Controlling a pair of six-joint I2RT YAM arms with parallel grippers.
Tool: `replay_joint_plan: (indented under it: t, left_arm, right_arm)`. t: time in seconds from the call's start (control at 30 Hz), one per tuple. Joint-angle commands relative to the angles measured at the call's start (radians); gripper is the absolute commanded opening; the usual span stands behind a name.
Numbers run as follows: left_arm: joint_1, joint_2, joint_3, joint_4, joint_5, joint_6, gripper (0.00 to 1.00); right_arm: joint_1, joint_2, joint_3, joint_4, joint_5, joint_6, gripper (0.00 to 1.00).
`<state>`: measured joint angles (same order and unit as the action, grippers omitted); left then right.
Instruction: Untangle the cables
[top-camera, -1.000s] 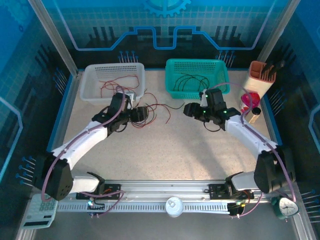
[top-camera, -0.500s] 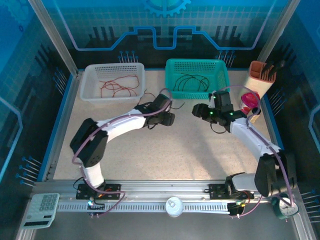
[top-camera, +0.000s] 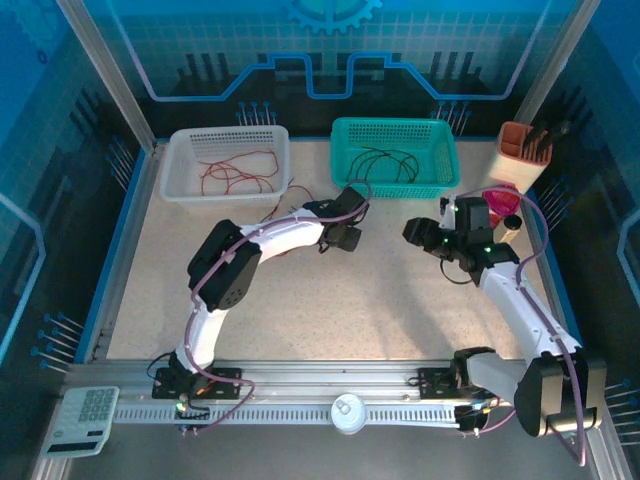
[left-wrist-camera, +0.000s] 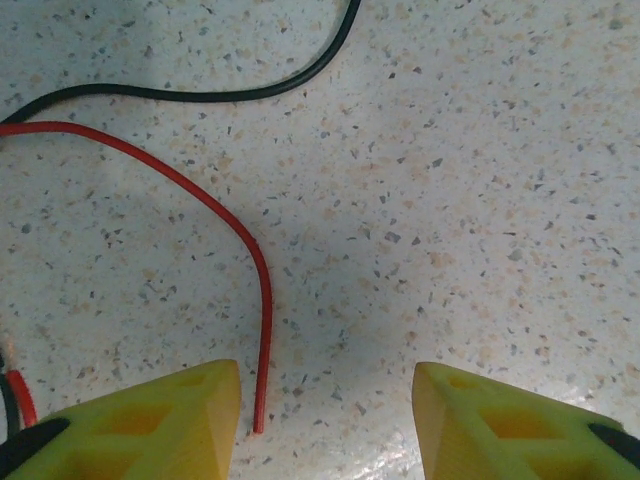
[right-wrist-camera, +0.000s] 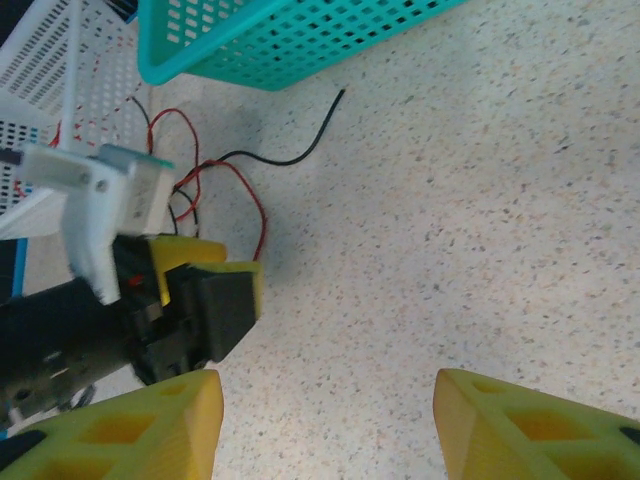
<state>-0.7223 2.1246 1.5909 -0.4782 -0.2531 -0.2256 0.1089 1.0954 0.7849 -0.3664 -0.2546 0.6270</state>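
Thin red cables lie in the white basket and black cables in the teal basket. A loose red cable and a black cable lie on the speckled table. My left gripper hovers open over the table middle. The red cable's end rests just inside its left fingertip, not gripped. My right gripper is open and empty, facing the left gripper from the right, with the loose black cable beyond.
A brown holder and a pink cup stand at the back right, close to the right arm. A calculator lies at the front left. The table's front half is bare speckled surface.
The left arm has swung right from beside the white basket to the table middle, its jaws narrowing. The right gripper has drawn back a little to the right.
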Motion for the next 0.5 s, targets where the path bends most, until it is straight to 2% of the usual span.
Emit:
replay_joint_plan:
  t: [0.0,0.47]
  left_arm:
    - [0.002,0.034,0.039,-0.055,-0.032,0.015,0.49]
    - [0.040,0.073,0.038,-0.056,-0.006,0.003,0.44]
  right_arm:
    - [-0.015,-0.017,-0.012,-0.002,-0.065,-0.009,0.59]
    - [-0.015,-0.037,0.013,-0.011,-0.092,-0.009,0.59]
